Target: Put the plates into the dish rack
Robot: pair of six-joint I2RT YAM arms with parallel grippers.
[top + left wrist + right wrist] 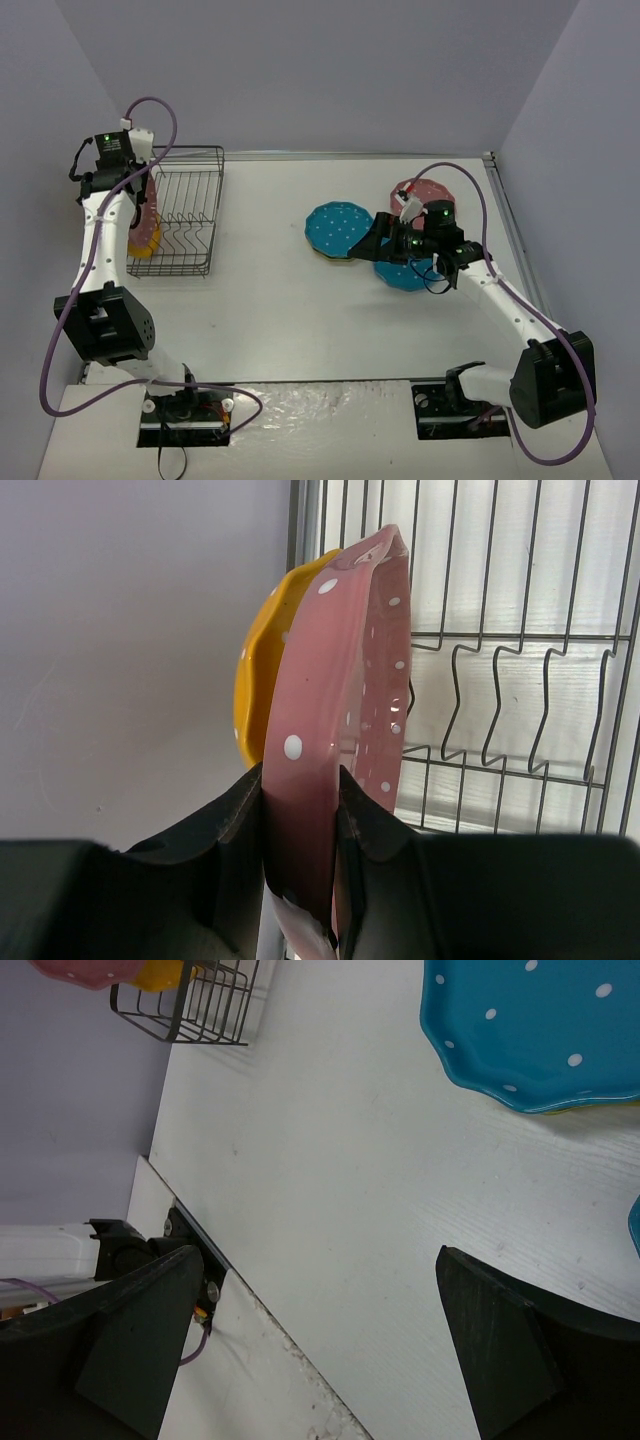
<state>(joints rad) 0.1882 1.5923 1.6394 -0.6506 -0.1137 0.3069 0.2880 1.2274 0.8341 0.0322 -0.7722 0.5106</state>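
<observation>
My left gripper [302, 820] is shut on the rim of a pink plate [340, 730], which it holds on edge at the left end of the dish rack [500, 680]. An orange-yellow plate [262, 670] stands on edge just behind the pink one. From above, the pink plate [152, 228] and the orange-yellow plate [140, 247] sit at the rack's [190, 215] left side under my left gripper [140, 200]. My right gripper [385, 245] is open over the table, with nothing between its fingers [140, 1340]. It hovers by two teal plates [338, 230] [405, 272]; another pink plate [428, 192] lies behind.
A yellow rim [590, 1108] shows under the teal plate [540, 1030] in the right wrist view. The rack's upright prongs [470, 710] stand to the right of the held plate. Purple walls close the table on the left, back and right.
</observation>
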